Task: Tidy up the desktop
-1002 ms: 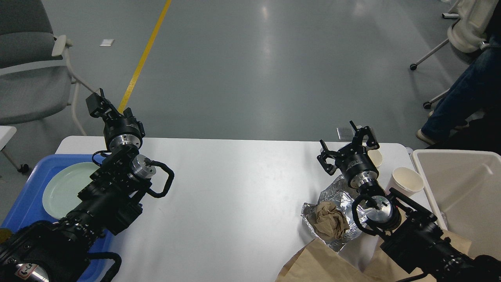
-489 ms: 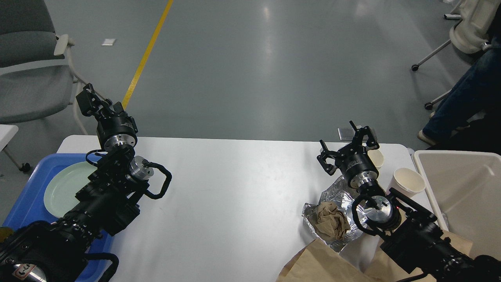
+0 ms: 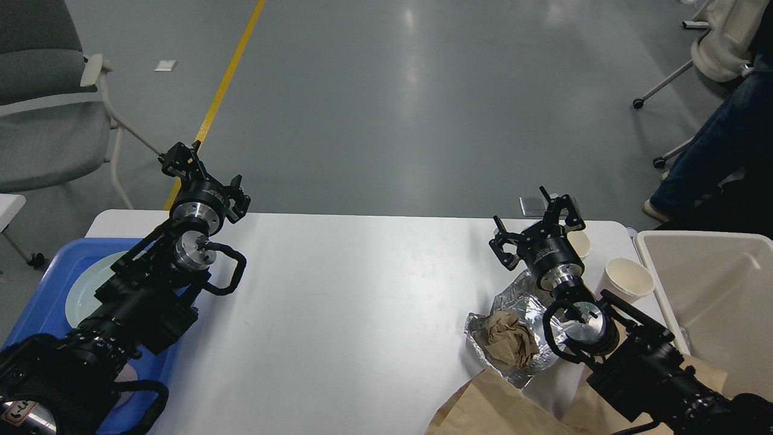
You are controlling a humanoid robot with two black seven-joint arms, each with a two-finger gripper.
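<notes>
- Desktop (image 3: pixel 362 314): a white tabletop with rounded corners fills the lower middle of the head view; its centre is bare, and things sit at both ends.
- Left gripper (image 3: pixel 205 175): raised above the far left corner of the desktop, fingers spread apart and holding nothing.
- Right gripper (image 3: pixel 534 223): held above the far right part of the desktop, its fingers splayed wide, with nothing between them.
- Blue tray (image 3: pixel 42 302): lies at the left end of the desktop, partly hidden by the left arm; a pale green plate (image 3: pixel 84 290) rests inside it.
- Foil sheet (image 3: pixel 513 302): crumpled, on the desktop below the right gripper, with a wad of brown paper (image 3: pixel 510 341) lying on it.
- Paper cup (image 3: pixel 628 278): upright, just beside the right arm; a second cup (image 3: pixel 581 243) stands behind the gripper, mostly hidden.
- Brown paper bag (image 3: pixel 489 408): flat at the near right edge, touching the foil sheet.
- Beige bin (image 3: pixel 712 290): stands off the right end of the desktop.
- Grey chair (image 3: pixel 48 121): on the floor beyond the left corner.
</notes>
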